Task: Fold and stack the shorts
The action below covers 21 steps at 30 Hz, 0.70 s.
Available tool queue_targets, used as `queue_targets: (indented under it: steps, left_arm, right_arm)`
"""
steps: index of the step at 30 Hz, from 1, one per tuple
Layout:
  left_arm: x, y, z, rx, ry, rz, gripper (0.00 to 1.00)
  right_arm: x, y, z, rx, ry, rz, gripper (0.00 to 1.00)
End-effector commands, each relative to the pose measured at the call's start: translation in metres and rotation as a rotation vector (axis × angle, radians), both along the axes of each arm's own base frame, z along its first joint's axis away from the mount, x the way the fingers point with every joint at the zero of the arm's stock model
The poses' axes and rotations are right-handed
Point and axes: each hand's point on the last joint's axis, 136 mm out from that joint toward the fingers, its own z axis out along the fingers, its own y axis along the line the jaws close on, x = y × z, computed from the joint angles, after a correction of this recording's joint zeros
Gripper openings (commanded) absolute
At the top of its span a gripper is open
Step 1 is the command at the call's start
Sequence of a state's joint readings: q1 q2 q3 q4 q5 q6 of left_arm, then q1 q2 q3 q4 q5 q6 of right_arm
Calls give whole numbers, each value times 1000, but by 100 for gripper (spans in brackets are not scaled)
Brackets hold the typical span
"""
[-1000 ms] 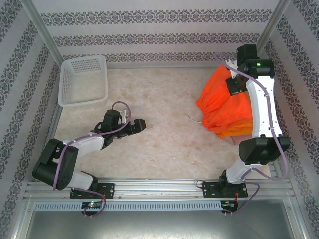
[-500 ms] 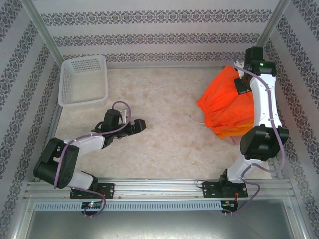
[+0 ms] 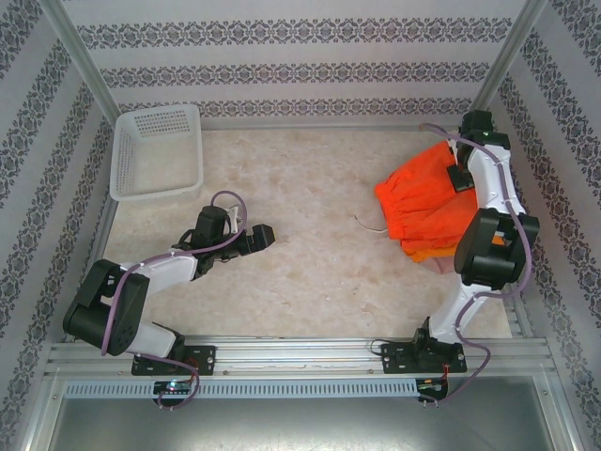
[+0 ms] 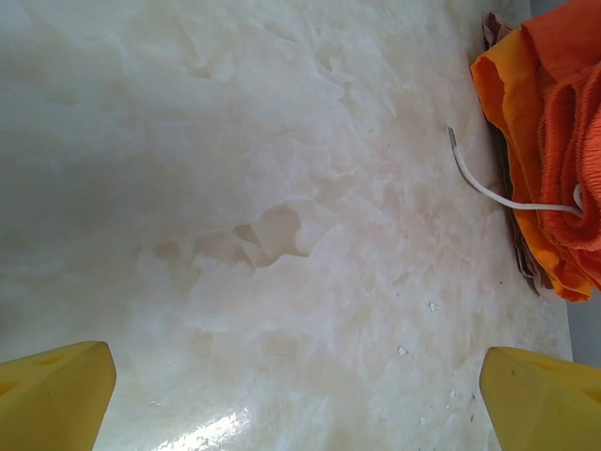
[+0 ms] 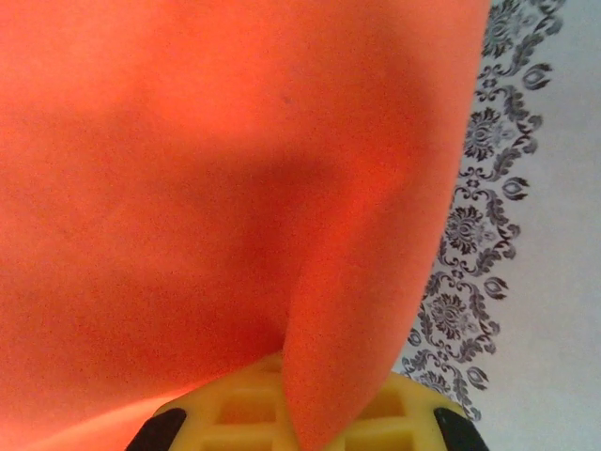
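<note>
Bright orange shorts [image 3: 423, 197] lie heaped at the table's right side, over a lighter orange pair [image 3: 437, 246] and a sliver of dusty pink cloth [image 3: 434, 266]. My right gripper [image 3: 460, 175] is at the pile's back right edge, shut on a fold of the top orange shorts [image 5: 188, 169], which hangs between its yellow fingers [image 5: 235, 409]. My left gripper [image 3: 269, 235] rests low over bare table at centre left, open, its yellow fingertips [image 4: 52, 395] wide apart with nothing between them. The pile's edge [image 4: 554, 141] and a white drawstring [image 4: 498, 193] show ahead of it.
A white perforated basket [image 3: 155, 192] stands at the back left corner. Patterned walls close in the table on three sides, and the right arm is close to the right wall [image 5: 526, 188]. Marbled tabletop [image 3: 310, 188] lies between the two arms.
The right arm has swung toward the right and lowered, carrying the top orange shorts with it, so the cloth now lies flatter on the pile. The left arm has not moved.
</note>
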<state>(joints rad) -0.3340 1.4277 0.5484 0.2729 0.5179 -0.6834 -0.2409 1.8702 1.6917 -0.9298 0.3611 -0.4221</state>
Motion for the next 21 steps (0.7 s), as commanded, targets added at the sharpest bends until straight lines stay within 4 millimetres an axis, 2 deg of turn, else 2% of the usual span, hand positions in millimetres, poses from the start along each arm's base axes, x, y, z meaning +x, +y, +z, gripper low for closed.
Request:
queue_targets:
  steps: [1, 3, 6, 9, 11, 12, 14, 16, 18, 21]
  left_arm:
    - [1, 1, 6, 20, -30, -8, 100]
    - [0, 1, 7, 19, -31, -9, 100]
    - [-1, 2, 7, 18, -33, -7, 100]
    - [-3, 4, 7, 23, -36, -5, 100]
    - [-3, 6, 8, 27, -42, -1, 100]
    - [-3, 7, 10, 28, -46, 0, 100]
    - [-3, 8, 11, 30, -52, 4, 100]
    - [-3, 9, 12, 30, -57, 9, 100]
    - [-3, 10, 13, 30, -60, 11, 100]
    - [-3, 10, 14, 28, -62, 15, 100]
  right_arm:
    - [2, -14, -12, -42, 0, -57, 0]
    - [2, -16, -23, -41, 10, -70, 0]
    - [0, -18, -38, -39, 25, -96, 17]
    - [-3, -20, -41, -40, 14, -137, 44]
    - [-4, -22, -35, -34, -15, -164, 61]
    - [-3, -23, -32, -30, -28, -179, 67]
    - [-2, -20, -17, 9, -78, -209, 77]
    - [3, -11, 1, 87, -162, -236, 83]
    - [10, 8, 24, 211, -272, -238, 89]
    - [20, 41, 63, 405, -436, -217, 92]
